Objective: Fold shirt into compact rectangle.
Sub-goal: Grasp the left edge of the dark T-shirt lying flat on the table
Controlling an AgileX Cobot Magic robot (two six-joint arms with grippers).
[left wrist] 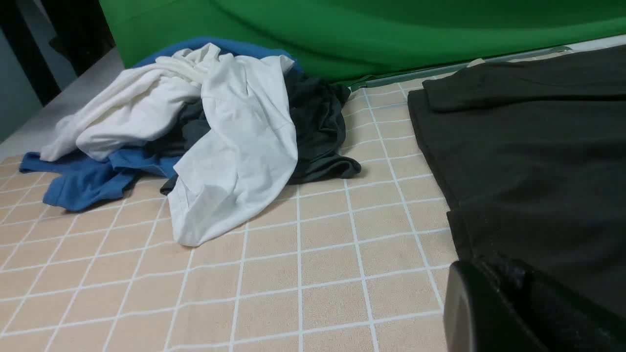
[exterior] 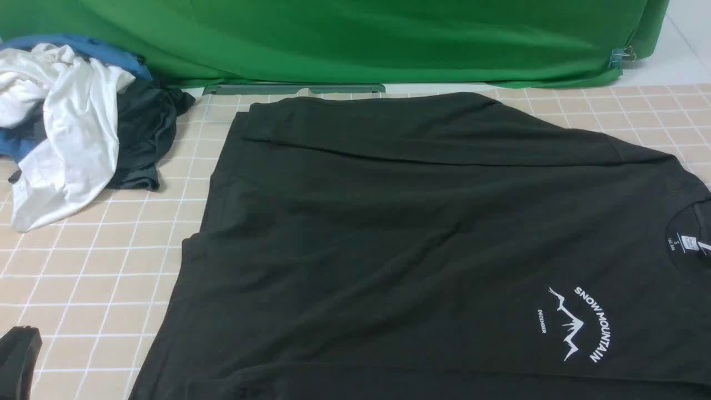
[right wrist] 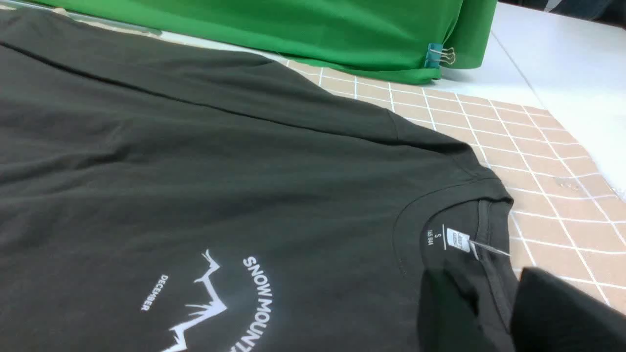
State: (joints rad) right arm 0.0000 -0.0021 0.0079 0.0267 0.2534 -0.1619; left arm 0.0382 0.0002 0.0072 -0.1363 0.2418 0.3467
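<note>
Front view, shirt: The black shirt [exterior: 389,233] lay flat on the checked table [exterior: 94,289] with its print up. It filled the middle and the right. Its neck pointed right and its bottom edge pointed left, so its long way ran side to side.
Front view, heap: A white garment [exterior: 66,128] lay on a heap at the far left, apart from the shirt.
Left wrist view: Only this view showed the whole heap, with blue cloth [left wrist: 83,181] under it. The left gripper [left wrist: 489,308] was a dark lump beside the shirt's edge, closed.
Right wrist view: Only this view showed the neck label [right wrist: 458,239] up close. The right gripper [right wrist: 489,288] sat at the collar with its fingers apart.
</note>
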